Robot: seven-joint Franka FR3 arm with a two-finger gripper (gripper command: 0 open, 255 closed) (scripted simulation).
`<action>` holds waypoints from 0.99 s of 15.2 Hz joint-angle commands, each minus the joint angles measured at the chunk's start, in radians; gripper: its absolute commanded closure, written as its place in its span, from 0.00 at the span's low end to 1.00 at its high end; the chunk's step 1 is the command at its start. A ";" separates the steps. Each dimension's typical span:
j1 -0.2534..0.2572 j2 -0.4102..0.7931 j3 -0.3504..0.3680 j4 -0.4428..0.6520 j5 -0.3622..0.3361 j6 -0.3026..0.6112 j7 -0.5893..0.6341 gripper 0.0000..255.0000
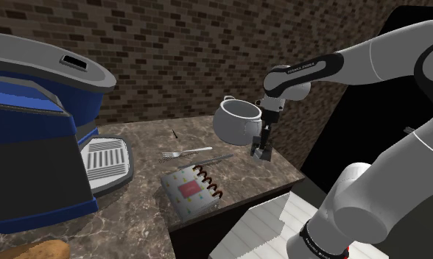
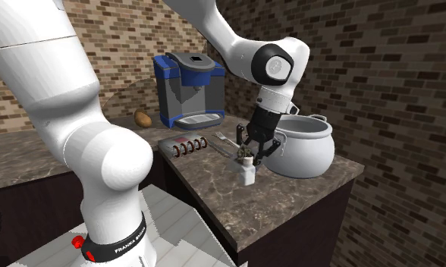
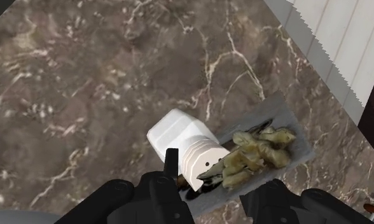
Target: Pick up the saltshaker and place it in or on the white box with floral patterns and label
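Black gripper point(image 2: 253, 155) hangs with jaws spread, nothing grasped, directly over the white saltshaker point(image 2: 246, 174), which stands upright on the marble counter point(image 2: 290, 199) just beside the grey pot point(image 2: 306, 148). A straight drop should bracket it. The floral box point(image 2: 185, 144) lies well apart, to the second exterior view's left.

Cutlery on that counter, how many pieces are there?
2. A fork lies between the pot and the blue machine; a longer piece, likely a knife, lies beside it, nearer the spiral-bound box. The arm may hide more.
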 commanded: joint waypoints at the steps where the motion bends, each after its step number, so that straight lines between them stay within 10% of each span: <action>1: 0.000 0.000 0.000 -0.001 0.000 0.000 0.000 1.00; 15: -0.005 -0.076 0.024 0.089 -0.023 -0.156 0.042 1.00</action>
